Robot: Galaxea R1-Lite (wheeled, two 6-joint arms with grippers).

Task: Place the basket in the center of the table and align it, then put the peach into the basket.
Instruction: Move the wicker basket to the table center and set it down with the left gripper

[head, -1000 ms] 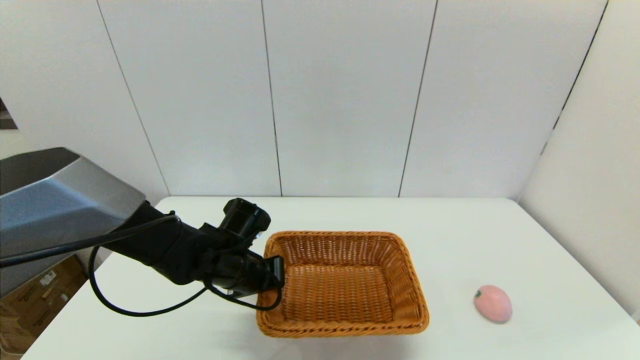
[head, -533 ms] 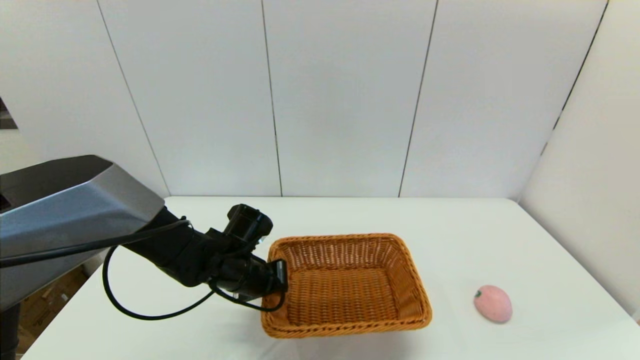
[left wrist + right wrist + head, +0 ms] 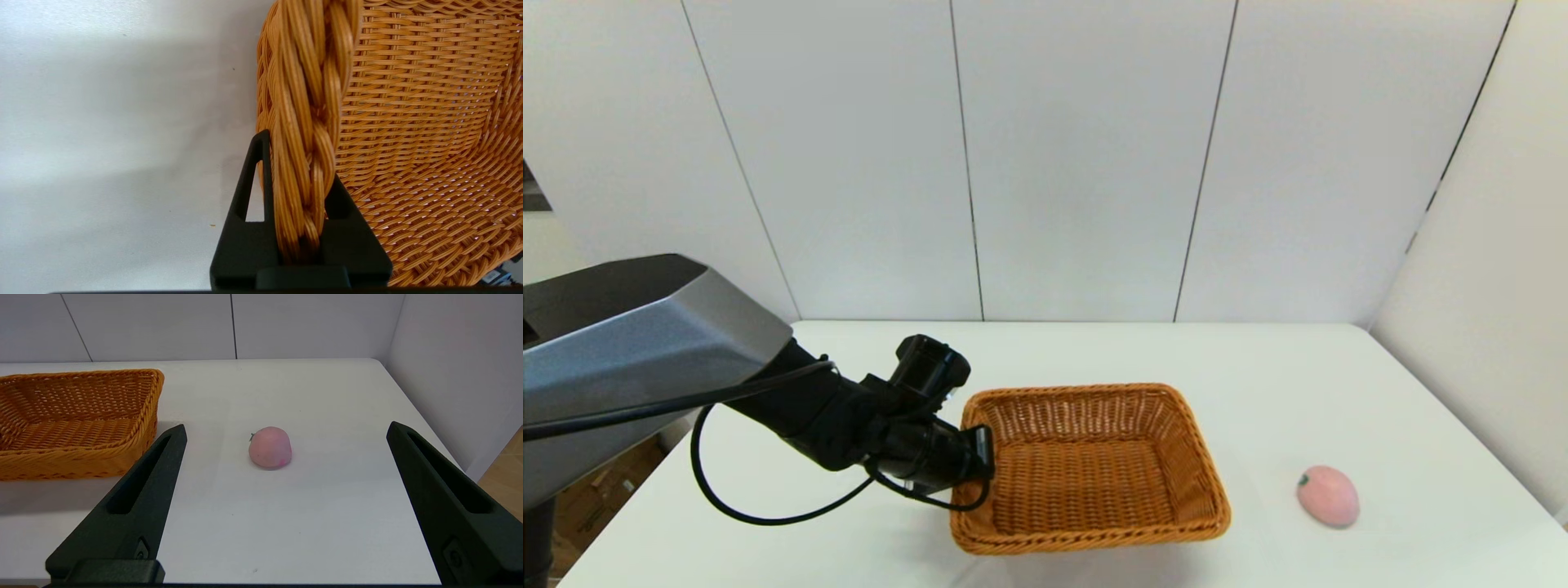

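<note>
Since the earlier head frames the rectangular orange-brown woven wicker basket (image 3: 1090, 468) has slid slightly toward the right of the picture and turned a little, its left end now lower; the small pale pink egg-shaped peach (image 3: 1328, 495) has not moved. The basket sits low in the centre of the head view on the white smooth-topped table (image 3: 1307, 384), long axis running nearly left to right (tilted slightly). The left gripper (image 3: 300, 196) is clamped on the basket's braided left rim, one finger outside, one inside. The peach lies at lower right, well apart from the basket, stem spot pointing left. The right gripper (image 3: 286, 433) hangs wide open, holding nothing, with the peach ahead between its fingers.
</note>
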